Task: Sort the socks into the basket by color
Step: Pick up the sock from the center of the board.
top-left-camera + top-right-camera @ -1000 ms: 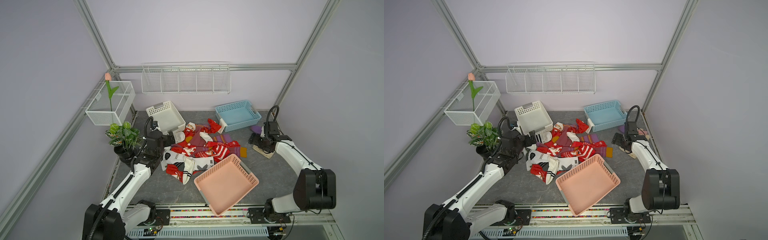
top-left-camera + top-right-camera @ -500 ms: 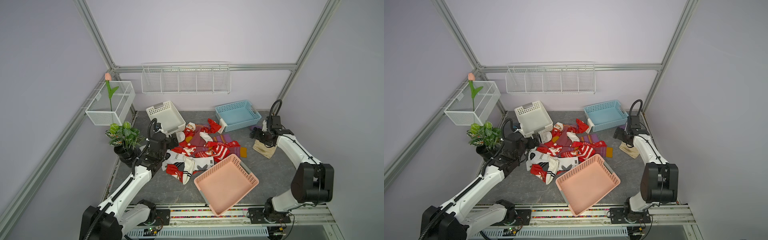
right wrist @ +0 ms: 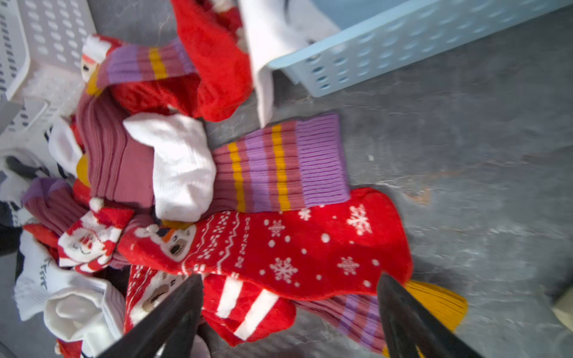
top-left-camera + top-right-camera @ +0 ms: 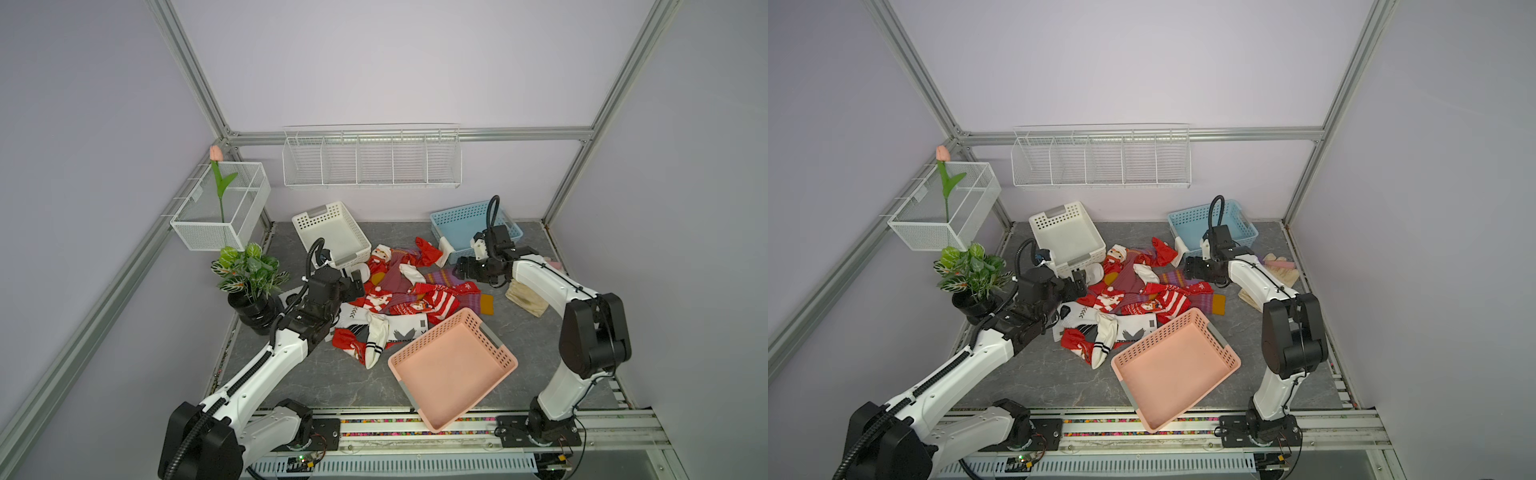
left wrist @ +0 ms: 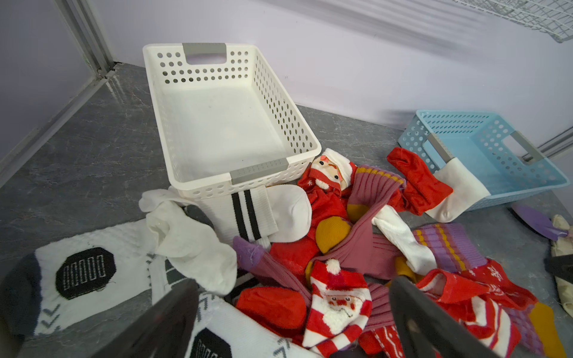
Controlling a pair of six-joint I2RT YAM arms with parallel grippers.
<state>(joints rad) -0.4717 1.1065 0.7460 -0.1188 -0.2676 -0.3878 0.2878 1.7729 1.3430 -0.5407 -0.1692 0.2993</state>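
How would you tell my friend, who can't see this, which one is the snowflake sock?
Start at the blue basket at the back of the table, then go to the side of the sock pile closest to it, where the right gripper hovers with open jaws. The red sock there is sprinkled with white snowflakes, unlike the purple sock with orange bands beside it.
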